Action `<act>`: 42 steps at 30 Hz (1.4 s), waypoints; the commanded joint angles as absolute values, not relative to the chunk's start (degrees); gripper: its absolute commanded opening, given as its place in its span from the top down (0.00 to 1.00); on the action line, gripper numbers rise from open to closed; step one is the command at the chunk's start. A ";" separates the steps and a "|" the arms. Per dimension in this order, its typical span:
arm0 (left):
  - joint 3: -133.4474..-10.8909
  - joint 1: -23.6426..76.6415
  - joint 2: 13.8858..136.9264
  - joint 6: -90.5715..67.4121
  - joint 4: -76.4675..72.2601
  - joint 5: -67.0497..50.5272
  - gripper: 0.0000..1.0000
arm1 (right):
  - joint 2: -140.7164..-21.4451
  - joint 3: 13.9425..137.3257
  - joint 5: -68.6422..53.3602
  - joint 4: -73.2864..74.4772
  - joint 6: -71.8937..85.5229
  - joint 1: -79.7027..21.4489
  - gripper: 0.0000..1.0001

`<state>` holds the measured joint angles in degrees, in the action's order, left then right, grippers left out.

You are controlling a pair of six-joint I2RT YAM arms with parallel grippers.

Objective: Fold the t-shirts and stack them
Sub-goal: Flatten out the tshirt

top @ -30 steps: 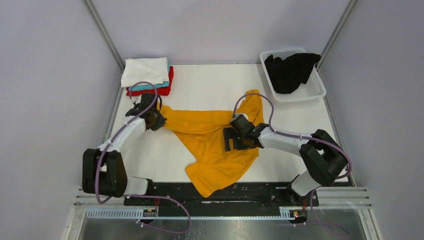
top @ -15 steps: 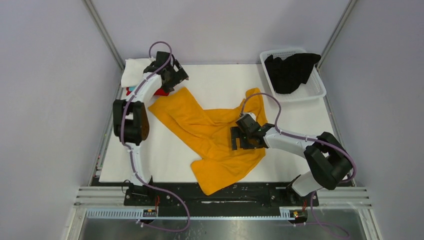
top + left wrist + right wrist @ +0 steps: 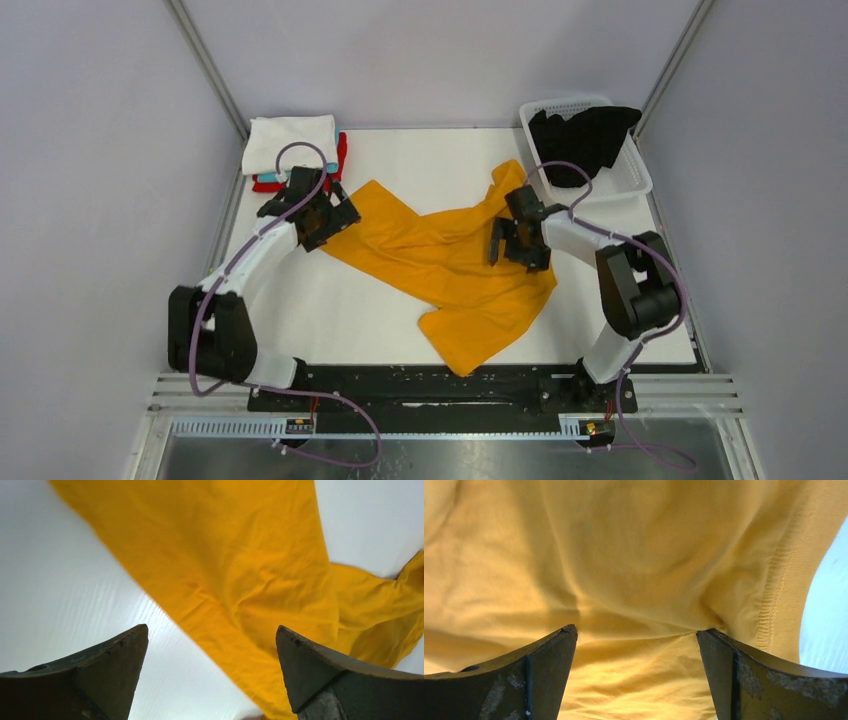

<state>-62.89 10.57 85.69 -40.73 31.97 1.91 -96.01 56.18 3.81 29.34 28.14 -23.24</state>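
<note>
The mustard-orange t-shirt (image 3: 450, 265) lies crumpled and spread slantwise across the middle of the table. My left gripper (image 3: 330, 215) hovers open over its left end; in the left wrist view the shirt's edge (image 3: 220, 580) runs between the wide-apart fingers (image 3: 115, 665) of that gripper (image 3: 211, 630). My right gripper (image 3: 515, 248) is open above the shirt's right part, and the right wrist view shows mostly wrinkled orange cloth (image 3: 624, 570) under this gripper (image 3: 636, 630). Folded white (image 3: 290, 140), teal (image 3: 318, 169) and red (image 3: 340, 158) t-shirts are stacked at the back left. The black t-shirt (image 3: 585, 140) lies in the basket.
The white lattice basket (image 3: 625, 185) stands at the back right corner, close behind the right arm's elbow. Metal frame posts (image 3: 210, 70) rise at both back corners. Bare white tabletop (image 3: 320, 310) shows in front of the left arm.
My left gripper opened and let go of the orange shirt, swung toward the stack, then returned to the shirt's left end. The right gripper moved back and right. The shirt shifted back-right.
</note>
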 commanded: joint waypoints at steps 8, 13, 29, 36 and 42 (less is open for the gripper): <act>-48.06 5.27 70.65 -43.69 30.43 13.82 0.01 | -108.78 78.96 0.88 33.27 24.19 -14.33 0.01; -47.72 -1.88 75.18 -43.15 23.73 9.92 0.01 | -102.07 78.45 0.91 31.84 20.13 -14.33 0.01; -62.76 -5.95 101.94 -41.11 25.14 2.59 0.45 | -71.17 50.10 -2.39 21.91 23.11 -14.33 0.00; -59.76 -5.49 101.74 -40.23 24.44 0.88 0.66 | -69.91 49.83 -0.34 22.49 22.94 -14.37 0.01; -59.83 -5.05 100.81 -39.99 25.54 1.00 1.00 | -69.96 49.99 1.20 23.77 23.02 -14.33 0.00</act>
<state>-60.60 -5.52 101.34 -40.66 24.29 2.55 -70.98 49.76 -1.63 23.68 22.79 -14.24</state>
